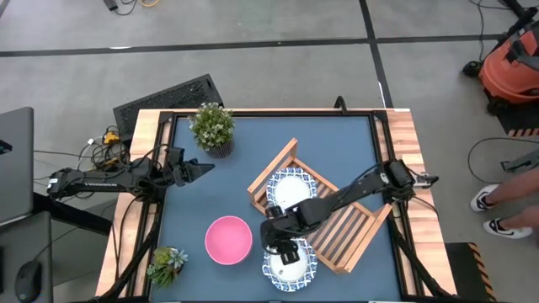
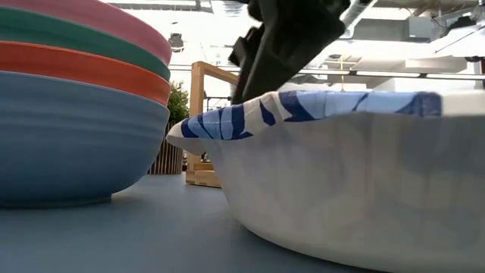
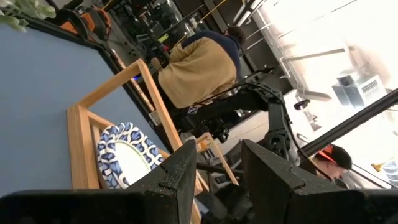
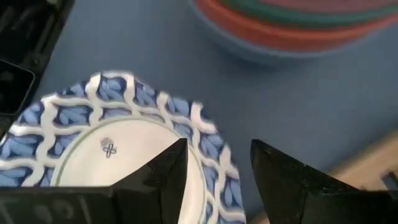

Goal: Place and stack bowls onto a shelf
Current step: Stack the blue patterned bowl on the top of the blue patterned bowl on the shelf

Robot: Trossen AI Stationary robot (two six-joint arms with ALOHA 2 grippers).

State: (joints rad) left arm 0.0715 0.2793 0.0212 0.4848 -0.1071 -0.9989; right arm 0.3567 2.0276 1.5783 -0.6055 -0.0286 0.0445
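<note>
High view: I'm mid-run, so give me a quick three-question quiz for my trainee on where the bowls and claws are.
1. True or false: the pink-topped bowl stack sits on the shelf.
2. How many blue-patterned bowls lie inside the shelf?
3. The right claw hangs over which thing? A: a potted plant. B: the blue-patterned bowl on the table. C: the pink-topped bowl stack.

Key
1. False: the stack stands on the table, beside the shelf.
2. One, the shelved bowl.
3. B, with its fingers open. The left claw waits open at the table's left edge.
</note>
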